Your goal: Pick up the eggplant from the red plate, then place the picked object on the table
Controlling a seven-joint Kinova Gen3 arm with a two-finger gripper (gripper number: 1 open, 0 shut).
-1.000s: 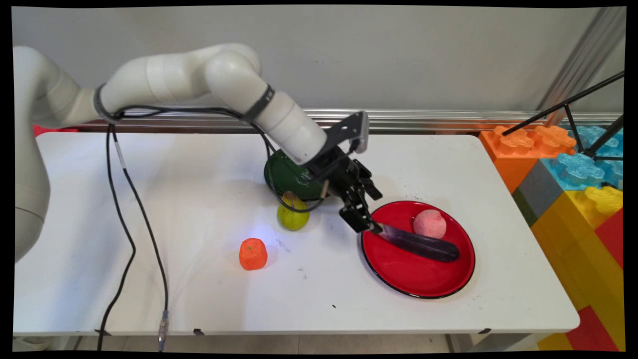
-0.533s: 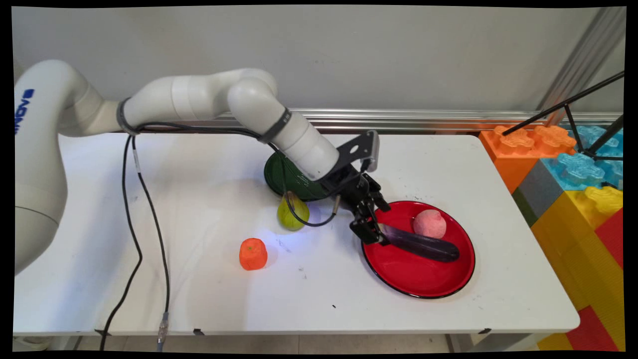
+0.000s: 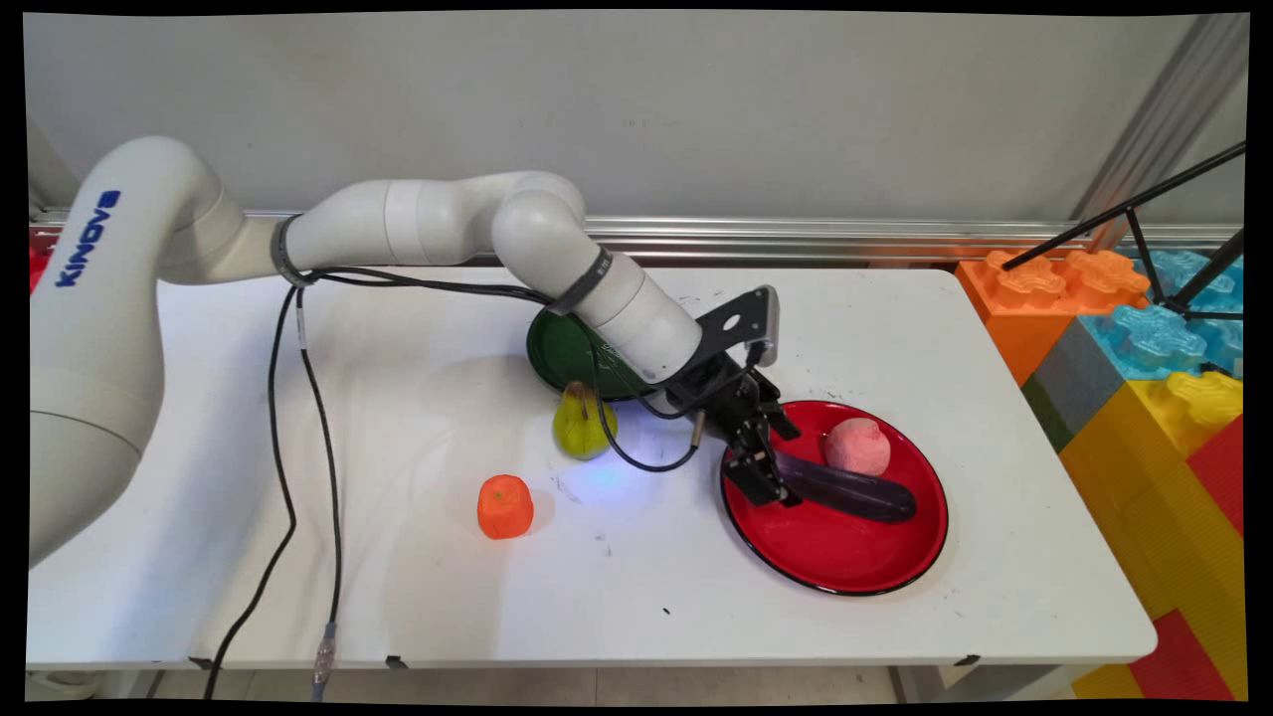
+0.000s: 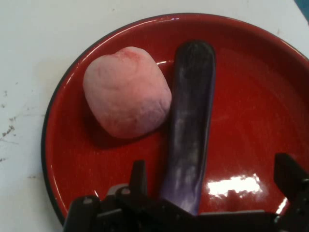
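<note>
Two spread fingers of the end effector [image 4: 210, 193] straddle the near end of the purple eggplant [image 4: 190, 125], whose long axis runs straight away from it across the red plate [image 3: 845, 557], beside the pink peach [image 4: 126, 92], toward the desk's right edge

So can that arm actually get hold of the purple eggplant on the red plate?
Probably yes. The end effector is open, a finger on each side of the eggplant's near end. The pink peach lies beside it, farther along, not between.

Main view above table [image 3: 348, 597]; hand view close over shared red plate [image 3: 845, 567].
</note>
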